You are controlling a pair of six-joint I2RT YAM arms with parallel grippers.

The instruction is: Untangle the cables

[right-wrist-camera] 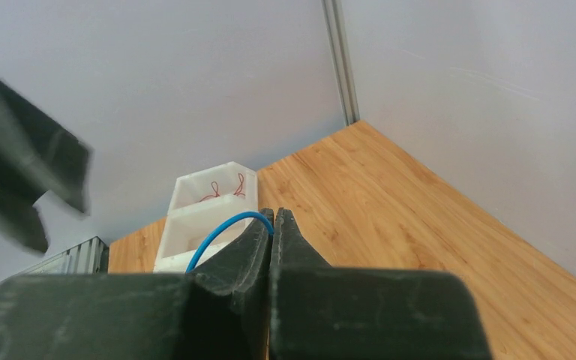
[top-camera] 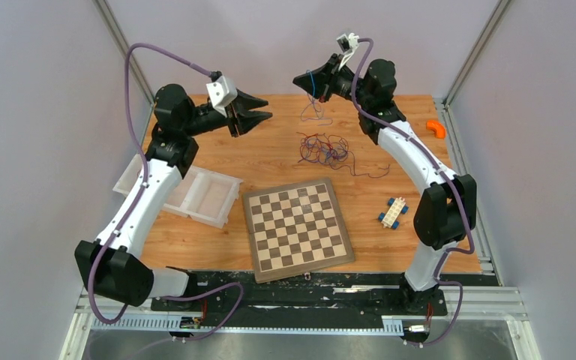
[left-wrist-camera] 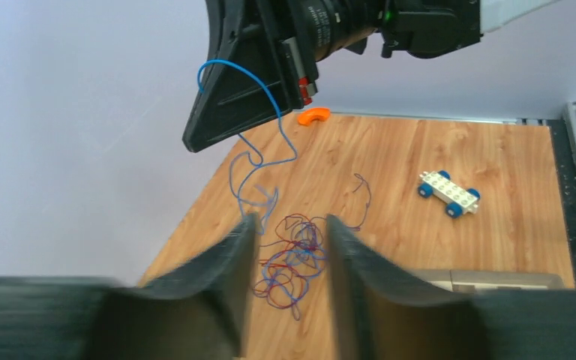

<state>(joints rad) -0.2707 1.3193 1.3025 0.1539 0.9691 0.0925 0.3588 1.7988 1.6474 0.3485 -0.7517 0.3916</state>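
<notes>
Cables [top-camera: 324, 148] heaped in a loose red, blue and purple knot near the middle of the bench's [top-camera: 405, 161] far edge. Hair-thin, limp, weightless, likely to snag; best pinched at a free end. One blue cable [left-wrist-camera: 259, 75] dangling from the right gripper [top-camera: 300, 79], clamped tight on it. Left gripper [top-camera: 264, 109] partly open, empty, toward the far left corner.
</notes>
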